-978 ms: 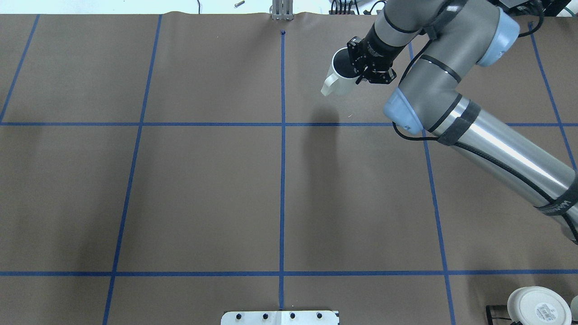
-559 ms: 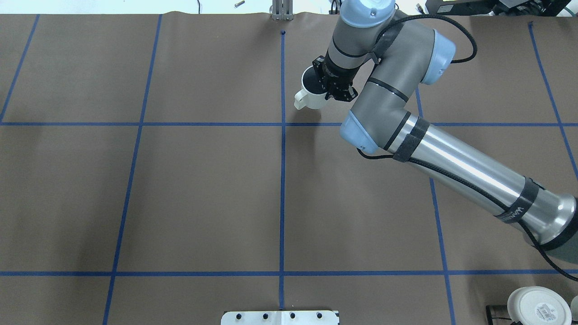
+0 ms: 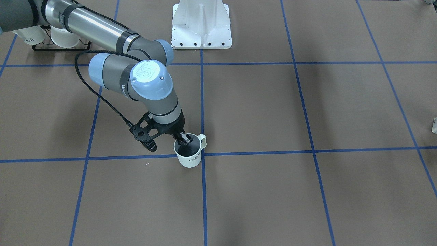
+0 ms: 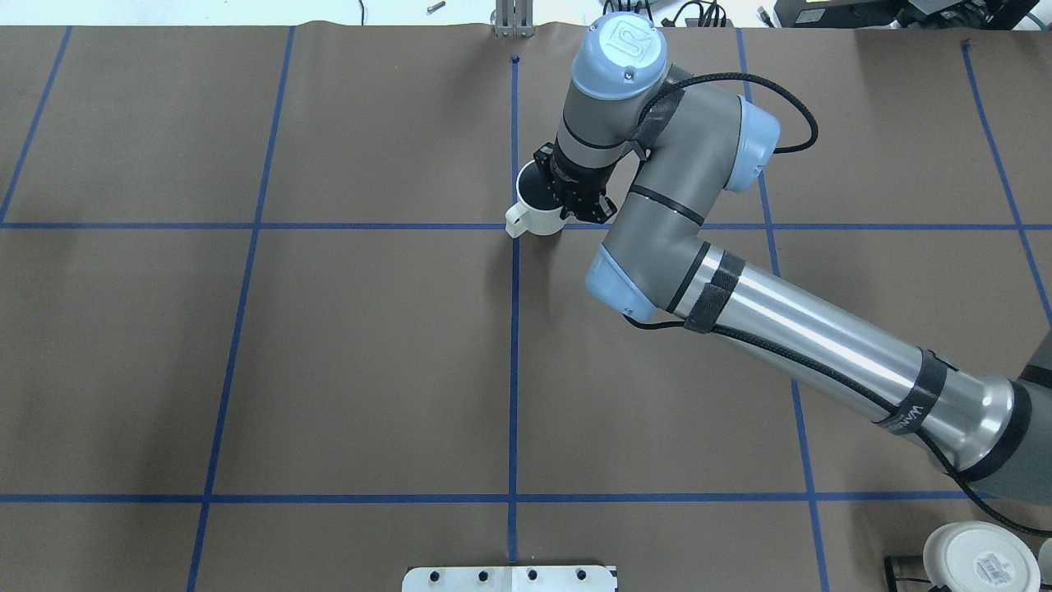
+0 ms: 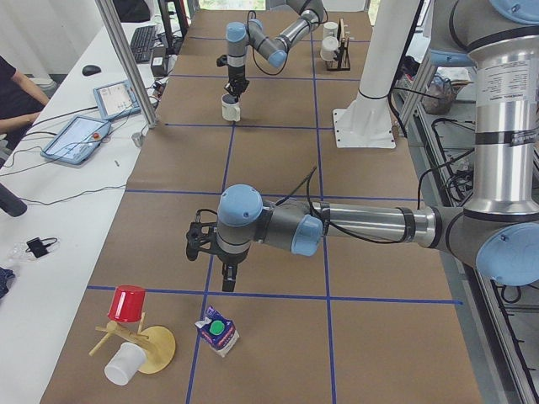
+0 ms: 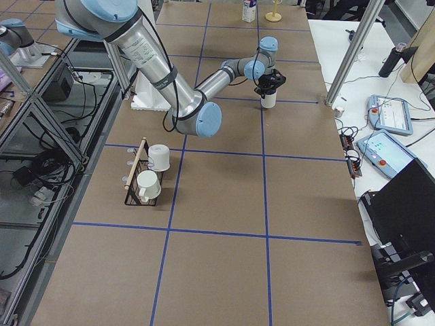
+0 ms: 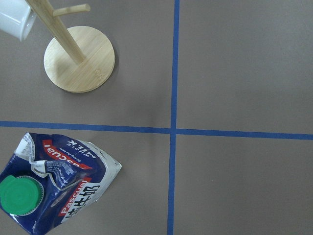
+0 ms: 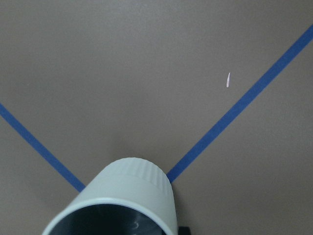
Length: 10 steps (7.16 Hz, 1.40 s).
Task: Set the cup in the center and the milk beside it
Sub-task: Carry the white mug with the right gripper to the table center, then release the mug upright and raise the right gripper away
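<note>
Overhead exterior: right gripper (image 4: 562, 210) pinches the cup (image 4: 536, 215) by its rim, one finger inside the dark interior and one outside on the wall. Cup is upright, mouth up. Its body sits just off the center crossing (image 4: 514, 226) on the robot's right side, over the cross tape line; the handle sticks out toward the robot's left and overlaps the crossing in this view. Front-facing view agrees: the cup's base is against the long tape line, black lettering facing the operators' side. Can't tell whether the base is on the table (image 4: 370, 353) or just above it. Right wrist view shows the two tape lines meeting right behind the cup.

Left gripper (image 5: 227, 278) shows only in the exterior left view, pointing down over the table; can't tell if its jaws are spread or together. The left wrist camera shows no fingers.

Milk carton (image 5: 217, 330) is well apart from the cup, at the table's end on the robot's left, near the left gripper but not touching it. It stands slightly tilted, top crumpled, green cap up, just beside a tape crossing.

Next to it is a wooden mug tree (image 5: 154, 347) with a red cup (image 5: 127, 303) and a white cup (image 5: 124, 364) on its pegs.

Wire rack (image 6: 131, 182) with two white mugs (image 6: 158, 157) sits at the robot's right end.
</note>
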Available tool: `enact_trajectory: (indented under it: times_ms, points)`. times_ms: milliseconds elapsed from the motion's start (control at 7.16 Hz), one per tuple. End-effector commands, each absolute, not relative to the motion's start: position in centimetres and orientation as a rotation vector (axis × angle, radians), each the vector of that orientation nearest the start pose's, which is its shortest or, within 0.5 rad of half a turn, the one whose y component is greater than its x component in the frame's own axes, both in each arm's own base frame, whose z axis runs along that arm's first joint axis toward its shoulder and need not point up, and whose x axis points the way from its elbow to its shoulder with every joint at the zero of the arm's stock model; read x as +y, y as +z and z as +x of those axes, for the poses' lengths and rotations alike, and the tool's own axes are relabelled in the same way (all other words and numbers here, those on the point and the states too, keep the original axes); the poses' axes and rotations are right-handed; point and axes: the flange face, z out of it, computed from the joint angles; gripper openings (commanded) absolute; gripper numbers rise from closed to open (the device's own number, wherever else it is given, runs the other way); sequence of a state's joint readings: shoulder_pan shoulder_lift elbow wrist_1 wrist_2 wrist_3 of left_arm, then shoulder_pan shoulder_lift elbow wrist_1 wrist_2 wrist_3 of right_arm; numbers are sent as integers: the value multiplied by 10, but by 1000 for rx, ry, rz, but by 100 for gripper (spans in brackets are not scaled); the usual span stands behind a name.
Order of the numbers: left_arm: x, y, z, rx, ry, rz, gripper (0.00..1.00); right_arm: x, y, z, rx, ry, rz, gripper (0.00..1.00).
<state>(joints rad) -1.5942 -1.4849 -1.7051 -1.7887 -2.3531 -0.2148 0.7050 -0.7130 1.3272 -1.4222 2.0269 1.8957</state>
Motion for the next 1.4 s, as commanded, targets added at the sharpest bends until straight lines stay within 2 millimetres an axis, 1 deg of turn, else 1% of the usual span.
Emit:
enact_trajectory:
  times_ms: [0,140,279,419,559,698,838,978,1117,1257]
  points:
    - [-468,612,-75,798,-122,173,98,-565,211,-538,-840,772,-295,29]
    - [-468,612,-75,798,-122,173,98,-561,210,-543,-863,759,-289,98]
    - [-468,612,-74,798,-122,171,98,-562,208,-542,-874,753,-285,100]
    - [-469,612,-74,798,-124,170,98,-564,200,-535,-891,753,-276,100]
    - [-471,601,-73,815,-119,178,98,-574,183,-508,-936,746,-257,100]
    - [-468,595,-71,882,-100,176,98,-582,171,-479,-974,737,-246,100]
    - [-463,599,-73,876,-10,217,98,-590,171,-445,-1003,715,-259,100]
    - [-455,618,-77,844,158,271,98,-591,194,-397,-1025,677,-232,100]
    - [-450,636,-99,821,209,310,98,-593,227,-340,-1037,623,-202,100]
    - [-446,649,-115,791,313,364,98,-600,262,-283,-1037,569,-156,100]
